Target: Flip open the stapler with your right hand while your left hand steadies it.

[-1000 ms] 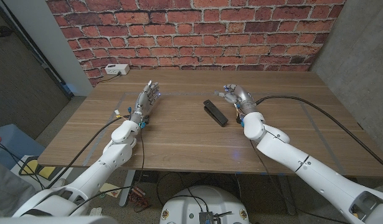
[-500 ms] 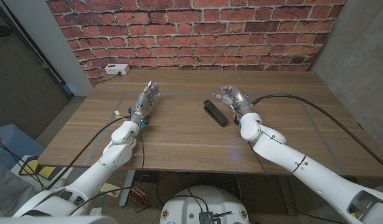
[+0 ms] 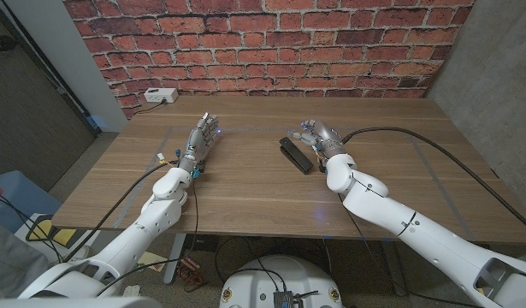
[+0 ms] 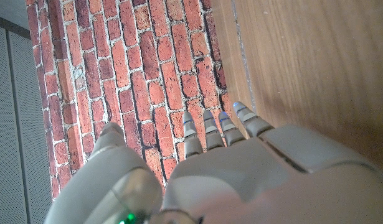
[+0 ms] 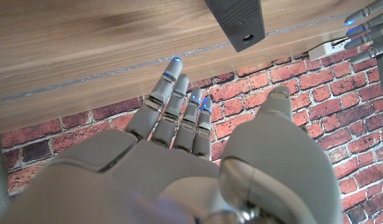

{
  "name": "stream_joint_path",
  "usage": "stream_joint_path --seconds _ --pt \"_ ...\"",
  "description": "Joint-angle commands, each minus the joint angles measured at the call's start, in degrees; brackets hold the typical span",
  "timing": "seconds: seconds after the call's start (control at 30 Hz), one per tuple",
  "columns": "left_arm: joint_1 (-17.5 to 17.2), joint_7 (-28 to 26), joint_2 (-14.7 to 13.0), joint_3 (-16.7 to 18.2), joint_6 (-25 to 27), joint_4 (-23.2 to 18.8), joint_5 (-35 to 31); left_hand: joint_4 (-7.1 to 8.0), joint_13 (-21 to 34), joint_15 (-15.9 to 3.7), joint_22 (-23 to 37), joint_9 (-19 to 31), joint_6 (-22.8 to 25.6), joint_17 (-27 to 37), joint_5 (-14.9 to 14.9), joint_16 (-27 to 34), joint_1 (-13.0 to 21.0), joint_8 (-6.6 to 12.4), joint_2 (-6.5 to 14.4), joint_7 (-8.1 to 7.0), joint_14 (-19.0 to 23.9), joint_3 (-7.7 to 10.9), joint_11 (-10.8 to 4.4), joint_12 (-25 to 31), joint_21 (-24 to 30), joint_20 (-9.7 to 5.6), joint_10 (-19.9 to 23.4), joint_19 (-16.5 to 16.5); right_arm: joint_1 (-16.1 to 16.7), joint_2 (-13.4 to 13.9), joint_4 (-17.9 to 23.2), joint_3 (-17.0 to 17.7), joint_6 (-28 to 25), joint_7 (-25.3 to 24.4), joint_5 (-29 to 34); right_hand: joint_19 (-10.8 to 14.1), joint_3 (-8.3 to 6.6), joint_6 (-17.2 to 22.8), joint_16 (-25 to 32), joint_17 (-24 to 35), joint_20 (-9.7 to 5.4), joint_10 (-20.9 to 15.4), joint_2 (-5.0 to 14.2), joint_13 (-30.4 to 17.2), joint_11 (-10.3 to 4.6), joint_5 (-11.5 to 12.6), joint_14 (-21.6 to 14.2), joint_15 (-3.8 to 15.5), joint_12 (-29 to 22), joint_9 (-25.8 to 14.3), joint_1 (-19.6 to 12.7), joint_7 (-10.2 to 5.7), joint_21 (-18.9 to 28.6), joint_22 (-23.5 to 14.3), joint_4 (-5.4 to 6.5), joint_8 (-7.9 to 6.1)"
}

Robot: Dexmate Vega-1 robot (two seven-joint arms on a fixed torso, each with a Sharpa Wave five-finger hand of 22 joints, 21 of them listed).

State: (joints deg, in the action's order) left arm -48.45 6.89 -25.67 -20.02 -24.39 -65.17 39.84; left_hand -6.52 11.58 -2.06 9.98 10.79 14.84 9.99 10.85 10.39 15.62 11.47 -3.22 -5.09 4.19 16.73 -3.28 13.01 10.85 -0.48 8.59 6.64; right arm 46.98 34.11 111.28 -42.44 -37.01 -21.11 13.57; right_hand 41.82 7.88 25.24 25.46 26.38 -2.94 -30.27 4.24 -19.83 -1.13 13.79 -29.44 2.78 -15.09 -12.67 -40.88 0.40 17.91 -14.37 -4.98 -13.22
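Near the bench's (image 3: 245,192) middle, the right hand (image 3: 319,134) hovers just beside the closed stapler (image 3: 294,154), fingers spread, empty; the left hand (image 3: 203,135) waits apart, likewise open-fingered.

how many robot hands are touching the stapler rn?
0. The right hand is beside the stapler, close but apart from it. The left hand is well away across the table.

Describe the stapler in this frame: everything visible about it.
The stapler is a dark, nearly black, slim elongated bar, matte in look. It lies closed on the wooden table, angled with one end toward the brick wall. The right hand is just beside it with no visible contact; the left hand is well away. The right wrist view shows one blunt end with a round hole.
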Motion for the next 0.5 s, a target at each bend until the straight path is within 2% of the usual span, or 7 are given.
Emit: stream_joint_path --seconds 0.03,0.23,0.5 --pt "0.1 0.31 0.2 -0.05 -0.12 0.56 0.12 0.14 0.2 -2.41 0.19 0.23 0.1 0.22 0.09 0.24 -0.44 -0.03 0.32 0.08 0.5 -0.2 -0.18 -0.04 0.33 -0.26 0.44 -0.19 -1.64 0.0 0.7 -2.05 -4.15 1.59 1.34 -0.2 -0.15 -0.2 0.66 0.48 0.08 0.2 0.11 -0.31 0.17 0.23 0.58 5.09 0.17 -0.14 0.35 0.34 0.48 -0.3 -0.12 0.01" --pt "0.24 0.49 0.34 -0.08 -0.16 0.91 0.21 0.17 0.21 -2.4 0.19 0.21 0.03 0.22 0.1 0.25 -0.52 -0.09 0.36 0.15 0.52 -0.25 0.2 -0.04 0.32 -0.3 0.48 -0.21 -2.6 -0.55 0.61 -3.56 -6.53 1.5 2.86 -0.58 -0.2 -0.99 0.99 1.22 0.15 0.45 0.06 -0.61 0.24 0.21 0.97 4.75 0.19 -0.1 0.27 1.03 0.63 -0.5 -0.22 0.31" --pt "-0.01 0.47 0.25 0.0 -0.18 0.68 0.28 0.18 0.21 -2.42 0.19 0.2 0.05 0.22 0.12 0.23 -0.59 -0.12 0.42 0.18 0.49 -0.3 0.08 -0.05 0.32 -0.3 0.51 -0.24 -3.52 -1.01 0.33 -4.91 -8.15 1.74 3.87 -1.09 -0.11 -1.19 1.19 2.05 0.55 1.05 -0.06 -1.01 0.43 0.15 1.75 4.61 0.31 -0.21 0.59 0.53 0.78 -0.71 -0.14 0.27"
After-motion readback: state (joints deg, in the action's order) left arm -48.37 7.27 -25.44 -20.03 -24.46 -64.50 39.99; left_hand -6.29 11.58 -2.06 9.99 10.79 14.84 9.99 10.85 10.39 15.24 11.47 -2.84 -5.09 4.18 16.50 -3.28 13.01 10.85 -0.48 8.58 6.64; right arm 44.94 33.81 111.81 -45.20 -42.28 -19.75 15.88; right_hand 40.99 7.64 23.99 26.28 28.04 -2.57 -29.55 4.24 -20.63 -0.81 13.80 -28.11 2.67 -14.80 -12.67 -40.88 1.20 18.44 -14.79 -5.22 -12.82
